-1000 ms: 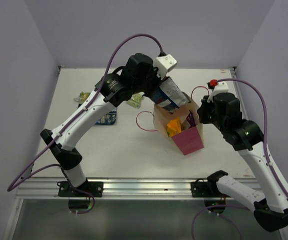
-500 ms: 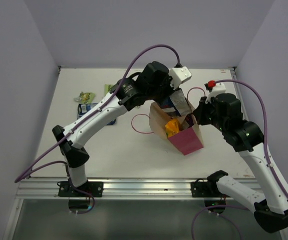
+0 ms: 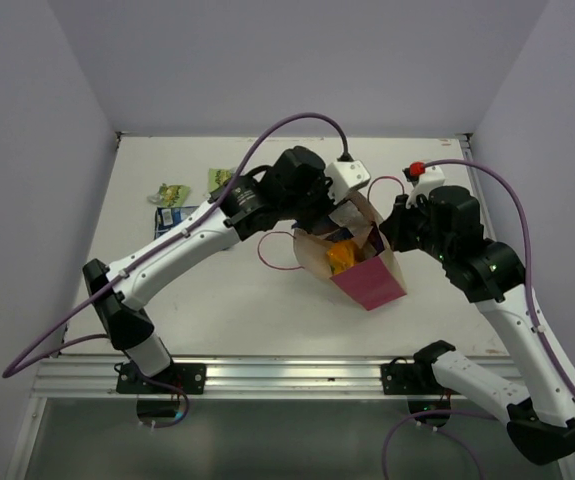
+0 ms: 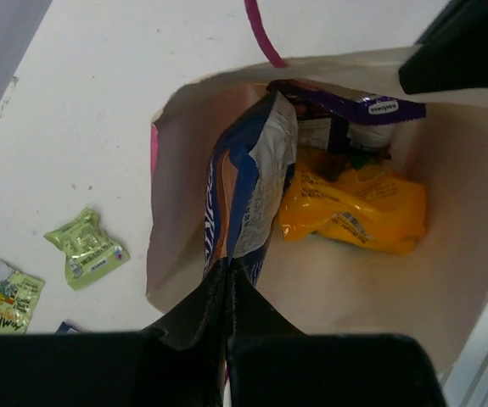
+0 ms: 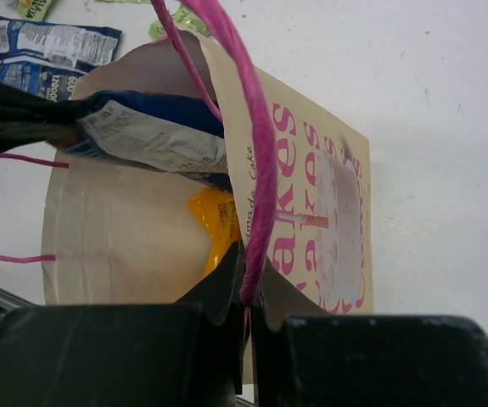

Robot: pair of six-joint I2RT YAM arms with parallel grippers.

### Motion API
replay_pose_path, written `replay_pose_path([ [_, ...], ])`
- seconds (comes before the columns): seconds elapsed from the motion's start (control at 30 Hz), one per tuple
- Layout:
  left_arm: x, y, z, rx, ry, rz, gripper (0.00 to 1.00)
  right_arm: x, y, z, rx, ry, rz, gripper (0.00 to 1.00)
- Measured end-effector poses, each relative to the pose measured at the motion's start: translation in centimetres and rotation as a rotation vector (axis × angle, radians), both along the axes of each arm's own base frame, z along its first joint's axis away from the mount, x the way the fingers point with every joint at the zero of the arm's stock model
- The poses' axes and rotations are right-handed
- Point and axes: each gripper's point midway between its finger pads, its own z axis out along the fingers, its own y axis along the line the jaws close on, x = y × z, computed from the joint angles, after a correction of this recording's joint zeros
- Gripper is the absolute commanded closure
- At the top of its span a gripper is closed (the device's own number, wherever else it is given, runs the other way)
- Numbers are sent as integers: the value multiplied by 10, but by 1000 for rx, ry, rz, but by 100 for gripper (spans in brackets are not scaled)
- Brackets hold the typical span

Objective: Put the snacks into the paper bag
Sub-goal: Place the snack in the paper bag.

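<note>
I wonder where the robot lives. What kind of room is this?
Probably a robot lab booth: white table, plain lilac walls close around it, and arms bolted to a metal rail.

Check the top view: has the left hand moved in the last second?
Yes. The left hand, shut on a dark blue packet, has come away from the table's far edge, down into the paper bag's mouth.

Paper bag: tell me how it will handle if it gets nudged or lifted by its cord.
Likely light and tippy: the paper bag looks tall on a narrow base, its pink cord handle pinched in the right gripper. Walls probably flex easily; the mouth bows open in the right wrist view. The flat orange packet inside likely adds little ballast.
</note>
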Motion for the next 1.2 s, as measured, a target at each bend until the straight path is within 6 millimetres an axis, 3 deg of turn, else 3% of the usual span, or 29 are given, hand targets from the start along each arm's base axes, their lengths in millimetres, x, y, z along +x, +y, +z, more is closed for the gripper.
replay_pose_path([
  [0.23,-33,21,1,-32,41,-65,93,-1,0,0,-14,-8,16,100],
  [0.43,-42,20,-21,-13,90,-98,78,-2,3,0,-9,-6,38,100],
  [0.63,-38,13,-37,0,118,-89,69,-3,3,1,-8,-10,41,100],
  [0.83,-29,8,-36,-26,113,-37,53,-4,2,1,-8,-12,42,100],
  [1.0,-22,8,-35,-55,111,28,49,-5,3,1,-6,-12,48,100],
  [1.2,-17,12,-49,-43,135,107,48,-6,5,1,0,-9,60,100],
])
